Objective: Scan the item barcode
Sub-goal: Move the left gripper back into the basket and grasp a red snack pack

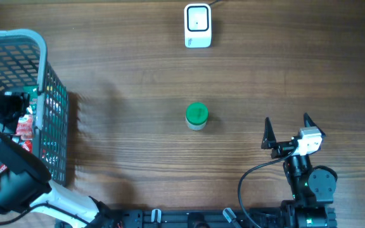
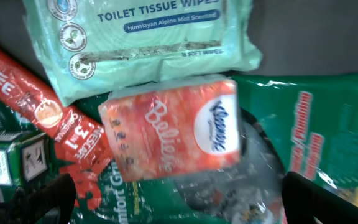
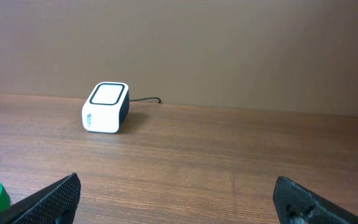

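Selection is the step in hand, by the look of it: the left end effector point(image 2: 179, 202) is hanging inside the basket point(image 1: 42, 47) at the left edge of the desk point(image 1: 138, 164), its jaws standing wide with nothing between them. Directly below it, an orange tissue pack point(image 2: 173, 127) is lying tilted on top of the heap, partly over a mint pack of toilet tissue wipes point(image 2: 142, 37). A red coffee sachet point(image 2: 55, 118) is lying beside it and green packets point(image 2: 316, 124) underneath (a barcode is showing on the green box at the left). The right end effector point(image 1: 288, 125) is waiting near the desk's front right, equally wide and empty, facing the white scanner point(image 1: 198, 25) at the far edge. A green-lidded jar point(image 1: 196, 116) is standing alone mid-desk. The next move is probably calling for a descent onto the orange pack, jaws straddling its narrower span, then a lift clear of the basket wall toward the scanner.
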### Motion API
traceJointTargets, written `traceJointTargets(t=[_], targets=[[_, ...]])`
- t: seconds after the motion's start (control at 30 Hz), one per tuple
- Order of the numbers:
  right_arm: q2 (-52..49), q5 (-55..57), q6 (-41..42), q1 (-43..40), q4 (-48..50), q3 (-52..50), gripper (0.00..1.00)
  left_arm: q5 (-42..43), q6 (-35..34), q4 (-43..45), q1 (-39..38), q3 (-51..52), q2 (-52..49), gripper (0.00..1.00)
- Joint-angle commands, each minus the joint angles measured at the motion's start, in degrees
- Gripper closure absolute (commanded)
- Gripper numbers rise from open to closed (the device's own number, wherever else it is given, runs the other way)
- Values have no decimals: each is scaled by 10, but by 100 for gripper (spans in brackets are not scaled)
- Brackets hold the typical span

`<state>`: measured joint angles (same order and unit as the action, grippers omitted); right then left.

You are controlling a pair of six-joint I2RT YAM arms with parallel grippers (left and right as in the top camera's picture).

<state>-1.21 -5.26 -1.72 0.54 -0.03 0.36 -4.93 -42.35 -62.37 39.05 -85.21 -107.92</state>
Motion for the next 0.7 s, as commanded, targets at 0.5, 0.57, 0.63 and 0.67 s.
traceJointTargets(t=[0.5,0.57,0.63,0.67], targets=[[2,6,6,0,2,-1,0,-50,-17,110,16,85,-29,20],[2,6,6,0,2,-1,0,-50,-14,109,16,84,-29,48],[2,6,6,0,2,-1,0,-50,-14,105,16,83,-28,60],[2,6,6,0,2,-1,0,-50,-14,100,16,81,-27,62]])
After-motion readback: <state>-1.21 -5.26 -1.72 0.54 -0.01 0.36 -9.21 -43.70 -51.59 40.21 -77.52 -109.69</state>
